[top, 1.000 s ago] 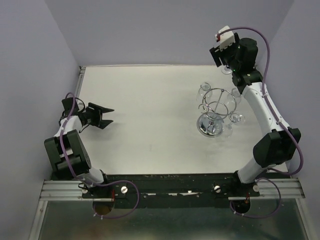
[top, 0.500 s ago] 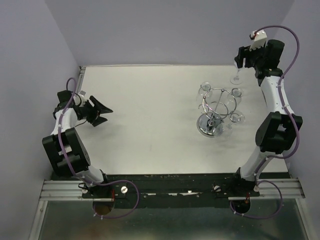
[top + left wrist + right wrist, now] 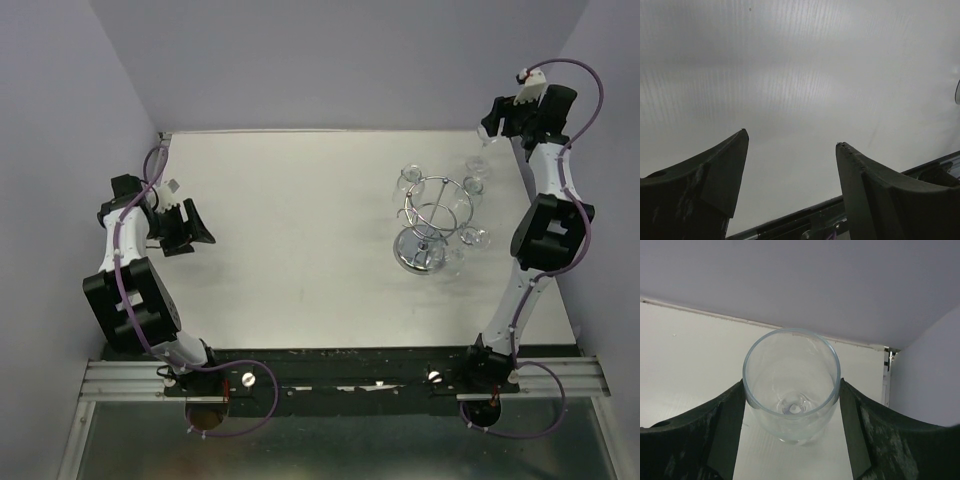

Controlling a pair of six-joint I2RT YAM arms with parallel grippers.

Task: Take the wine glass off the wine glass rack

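1. Top view: the shiny chrome wire wine glass rack [image 3: 421,250], w/ its round mirror-like disc base, stands right of centre on the white table [image 3: 300,250]. A few spare glasses [image 3: 408,178] hang off its hook arms. The right gripper [image 3: 490,132] is out by the far right corner, well apart from the rack. The clear stemmed wine glass [image 3: 479,160] sits just below it. We reckon it's held out there so the foot is free of the curled hooks. The left gripper [image 3: 193,225] sits far left, prob. parked out of the way.
2. Left wrist: the left gripper [image 3: 790,145] is spread wide w/ nothing between its tips, only bare table beyond.
3. Right wrist: the right gripper [image 3: 791,385] is closed only slightly onto the wine glass [image 3: 791,390]. Its dark fingers [image 3: 732,410] touch the bowl on both sides, and the mouth faces the cam. Stem and foot are hidden behind the bowl. We judge the bowl gives the surest hold, but we can't tell how firm the hold is.
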